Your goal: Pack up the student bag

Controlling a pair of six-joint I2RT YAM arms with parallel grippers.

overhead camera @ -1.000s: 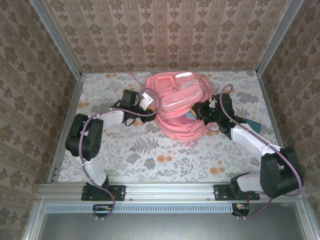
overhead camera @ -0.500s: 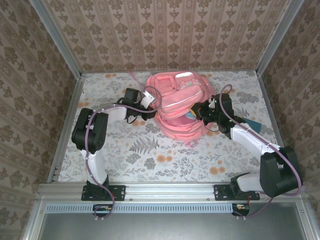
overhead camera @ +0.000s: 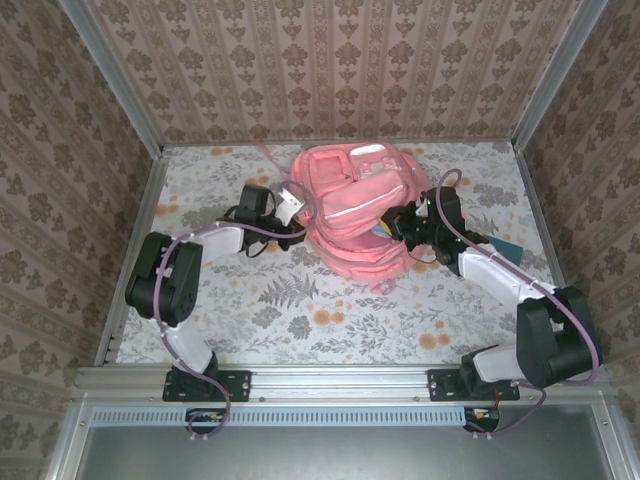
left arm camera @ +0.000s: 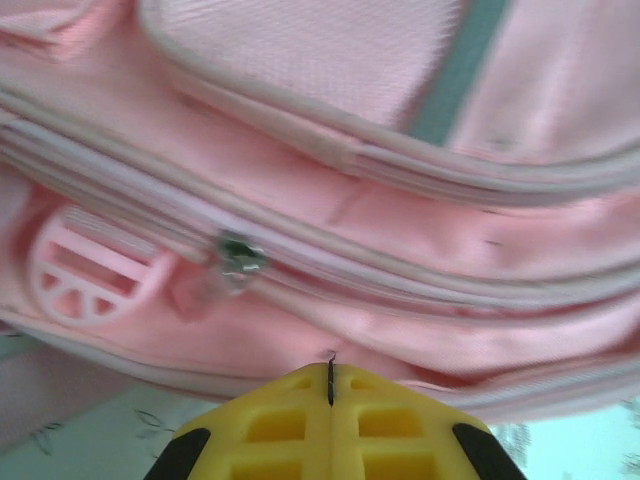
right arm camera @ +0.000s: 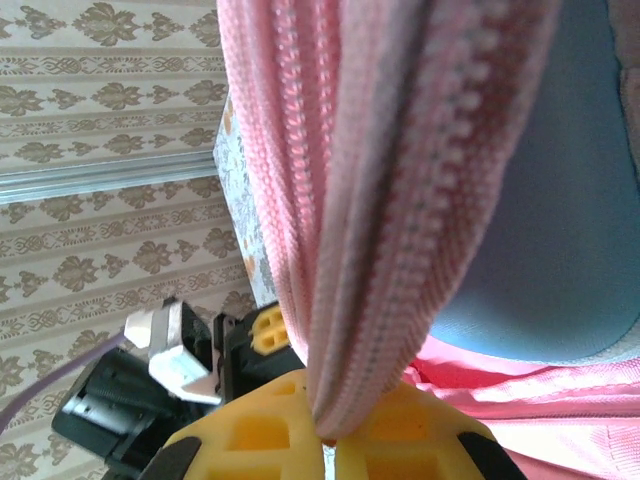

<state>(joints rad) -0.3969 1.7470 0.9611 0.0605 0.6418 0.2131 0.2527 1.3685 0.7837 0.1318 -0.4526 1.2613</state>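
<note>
Pink student bag (overhead camera: 352,210) lies on the far middle of the table (overhead camera: 300,310). My right gripper (right arm camera: 325,432) is clamped on its zipper edge. My left gripper (left arm camera: 330,385) has jaws together at the bag side, near the zip slider (left arm camera: 240,254), maybe pinching nothing; then a pull slips and the opening collapses

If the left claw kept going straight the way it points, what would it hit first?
The student bag: the left gripper, jaws shut, points at its pink side, at the fabric fold just below the zip, a little right of the metal zip slider. It looks very close, though depth is unclear.
</note>
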